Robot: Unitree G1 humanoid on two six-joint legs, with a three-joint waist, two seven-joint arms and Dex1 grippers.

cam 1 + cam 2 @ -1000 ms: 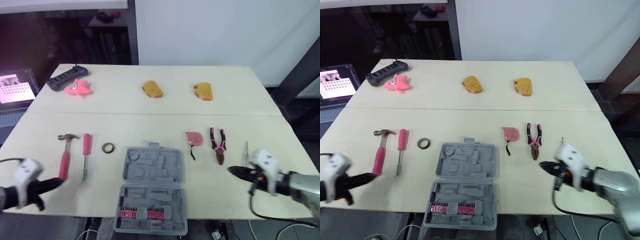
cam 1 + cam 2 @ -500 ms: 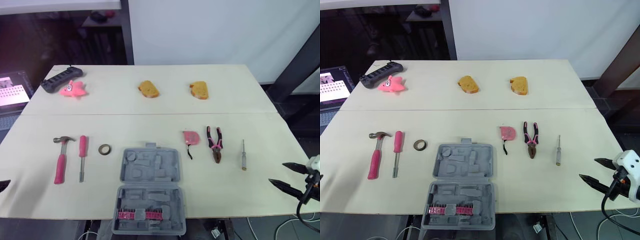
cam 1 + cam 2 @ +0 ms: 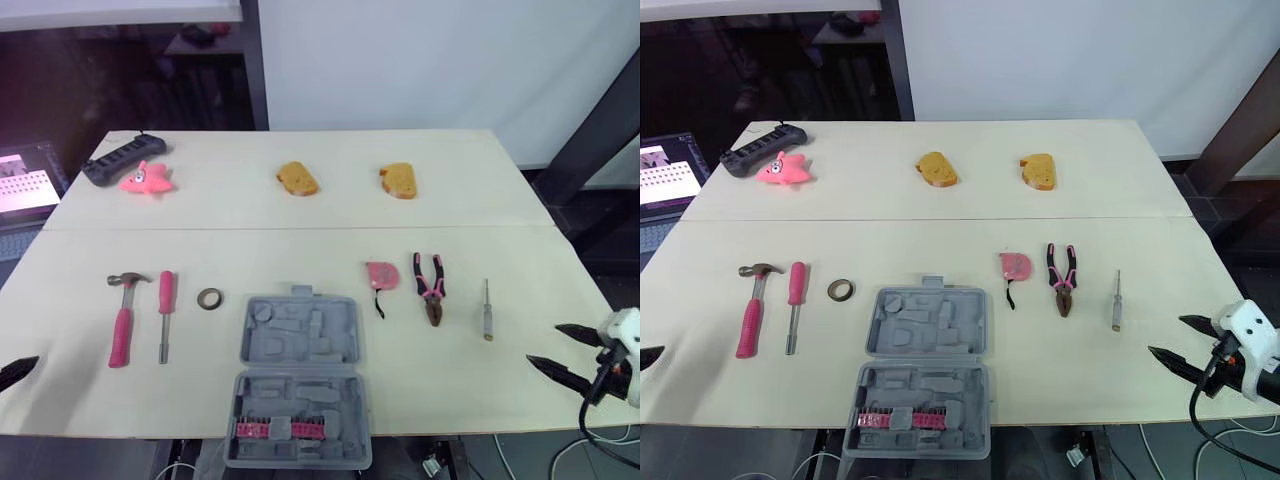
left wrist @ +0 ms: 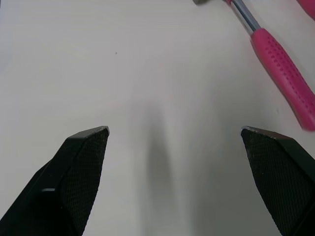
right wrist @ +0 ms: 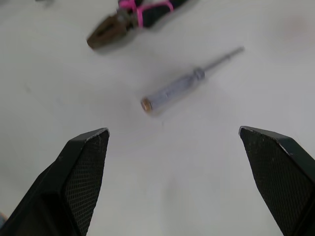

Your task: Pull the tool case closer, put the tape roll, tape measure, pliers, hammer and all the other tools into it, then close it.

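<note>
**Risks while nothing is gripped yet and the case lies at the table edge**

The right fingers (image 5: 81,167) are spread wide and nothing is held between them; they are kept low over the right front part of the table (image 3: 300,205). Just ahead of them the small grey screwdriver (image 5: 184,83) is seen. It is thin and lies flat, so it can be pushed away or rolled if the fingers are closed on it at a wrong angle. The left fingers (image 4: 81,167) are also spread and empty, near the left front edge, with the hammer (image 3: 122,325) a little ahead. Its head is heavy, so it can swing down if the pink handle is gripped far from the head.

Further in, the pliers (image 3: 432,288) and the tape measure (image 3: 383,275) are placed beside each other. One can be knocked when the other is taken.

The tool case (image 3: 300,335) is lying open in the front middle, and its near half seems to reach past the table edge. If it is pulled closer too far, it can be tipped off the table. The moulded recesses are shaped, so a badly seated tool can stop the lid from closing.

The tape roll (image 3: 210,297) and the pink screwdriver (image 3: 165,305) are left of the case. The two bread pieces (image 3: 298,178) and the pink toy (image 3: 147,177) at the back can be taken for tools by mistake.
</note>
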